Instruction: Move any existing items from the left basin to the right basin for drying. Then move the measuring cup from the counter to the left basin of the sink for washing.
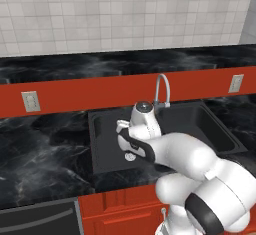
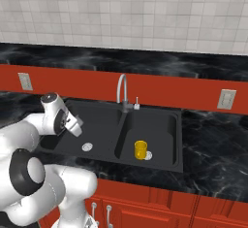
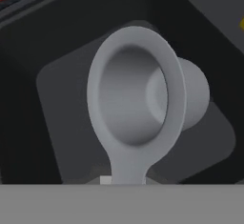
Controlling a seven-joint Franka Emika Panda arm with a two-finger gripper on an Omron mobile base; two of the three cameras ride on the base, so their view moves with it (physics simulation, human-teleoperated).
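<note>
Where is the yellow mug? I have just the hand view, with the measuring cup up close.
Observer: The yellow mug stands upright in the right basin, next to its drain.
Operator: Which basin is the cup over?
Observer: The gripper holds the measuring cup by its handle over the left basin.
Operator: Is the faucet close?
Observer: The faucet rises behind the divider, apart from the hand.
</note>
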